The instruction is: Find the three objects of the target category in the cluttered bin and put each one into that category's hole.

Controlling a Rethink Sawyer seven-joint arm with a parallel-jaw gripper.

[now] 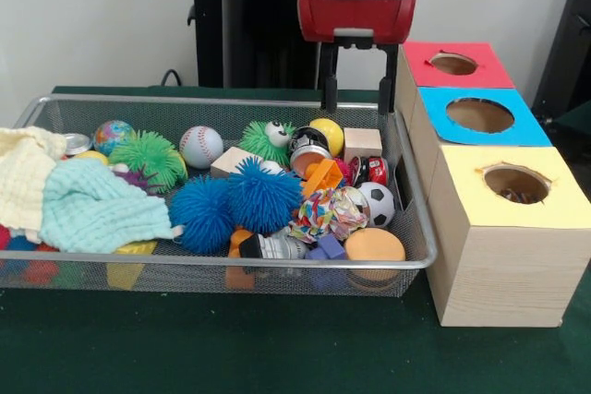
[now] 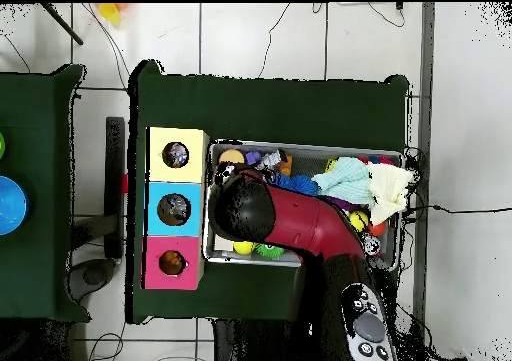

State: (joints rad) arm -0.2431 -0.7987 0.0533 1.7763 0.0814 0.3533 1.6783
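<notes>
1. The pincer [image 1: 359,76] hangs above the far right corner of the bin [image 1: 37,108], its two black fingers [image 1: 329,76] spread wide apart with nothing between them.
2. In the front view the fingertips sit at about the height of the bin's far rim, with a small wooden cube [image 1: 362,143] and a yellow ball [image 1: 328,134] just in front of them.
3. One dotted wrapper [image 1: 329,212], white with multicolour spots, lies crumpled in the right half of the bin, between the blue spiky ball [image 1: 263,196] and the little football [image 1: 377,202]. It is the only one of the three objects I can pick out.
4. An orange disc [image 1: 374,246] rests just in front of that wrapper, against the near wall.
5. On the left, a mint waffle cloth [image 1: 97,209] is draped over the clutter, with a cream cloth [image 1: 23,177] beside it at the bin's end.
6. A green spiky ball [image 1: 152,159] and a baseball [image 1: 201,146] sit towards the back.
7. Three boxes stand in a row on the green counter [image 1: 277,348] beside the bin's right end: yellow-topped box [image 1: 517,193] nearest, blue-topped box [image 1: 480,117] in the middle, red-topped box [image 1: 454,65] farthest, each with a round hole.
8. From overhead, the red arm [image 2: 300,222] reaches across the bin and hides its middle.
</notes>
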